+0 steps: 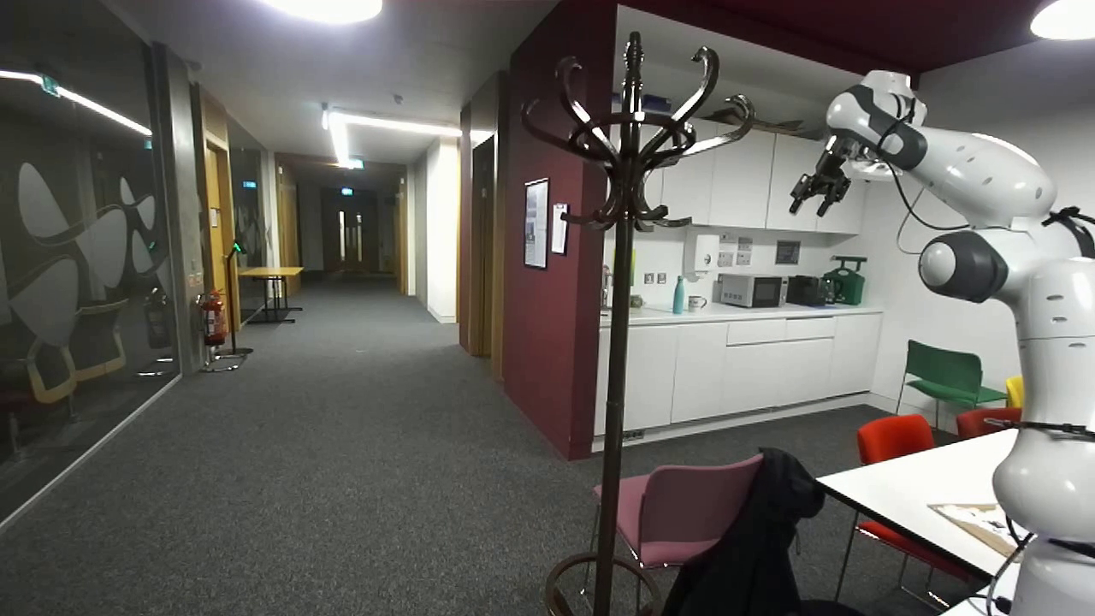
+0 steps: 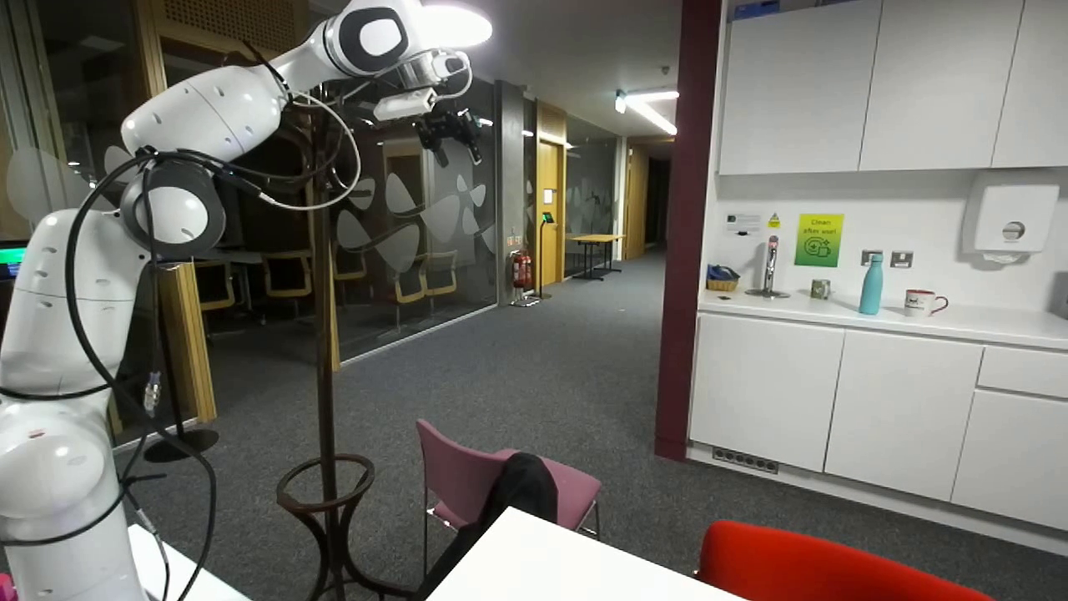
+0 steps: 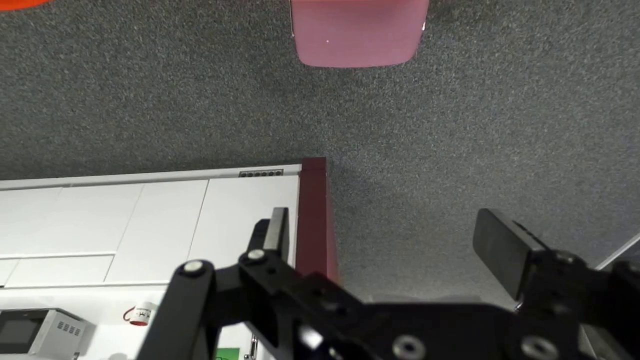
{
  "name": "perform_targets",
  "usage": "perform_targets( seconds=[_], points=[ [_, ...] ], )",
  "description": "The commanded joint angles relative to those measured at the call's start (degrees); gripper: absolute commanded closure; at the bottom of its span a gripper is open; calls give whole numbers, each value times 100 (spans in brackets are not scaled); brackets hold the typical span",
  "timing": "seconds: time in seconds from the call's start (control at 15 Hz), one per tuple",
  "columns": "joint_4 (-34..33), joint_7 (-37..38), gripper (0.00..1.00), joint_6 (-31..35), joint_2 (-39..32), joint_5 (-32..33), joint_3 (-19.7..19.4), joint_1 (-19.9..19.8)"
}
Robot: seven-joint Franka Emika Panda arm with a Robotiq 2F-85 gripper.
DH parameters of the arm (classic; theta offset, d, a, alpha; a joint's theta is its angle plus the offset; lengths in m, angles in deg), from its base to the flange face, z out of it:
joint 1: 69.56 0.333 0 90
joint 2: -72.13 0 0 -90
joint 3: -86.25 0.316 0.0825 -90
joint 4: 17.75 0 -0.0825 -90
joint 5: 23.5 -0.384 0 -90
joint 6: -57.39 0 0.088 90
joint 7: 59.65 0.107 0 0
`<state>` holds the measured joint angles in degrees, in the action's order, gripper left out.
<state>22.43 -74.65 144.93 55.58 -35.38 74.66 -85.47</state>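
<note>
My gripper (image 3: 382, 214) is open, its two dark pads (image 3: 505, 252) spread wide with nothing between them. High in the air it hangs, tilted downward, seen in both exterior views as the black gripper (image 1: 809, 209) at the end of the white arm (image 2: 209, 113). It touches nothing. Beyond and far below the fingers, the wrist view has grey carpet (image 3: 415, 150), a pink chair (image 3: 357, 35) at the top and the end of a maroon wall (image 3: 314, 215). A tall dark coat stand (image 1: 618, 342) rises near the arm; its distance from the gripper is hard to judge.
A white table (image 2: 567, 563) lies below, with red chairs (image 1: 894, 438) beside it. A black jacket (image 1: 753, 547) drapes over the pink chair. White cabinets (image 2: 768, 384) carry a counter with a turquoise bottle (image 2: 871, 285), a mug (image 2: 919, 303) and a microwave (image 1: 753, 291).
</note>
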Motion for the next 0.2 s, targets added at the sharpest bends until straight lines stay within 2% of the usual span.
perform_targets(
  seconds=[0.0, 0.13],
  points=[
    [0, 0, 0, -6, 14, 3, -16, 0],
    [0, 0, 0, -7, 21, 5, -30, 0]
  ],
)
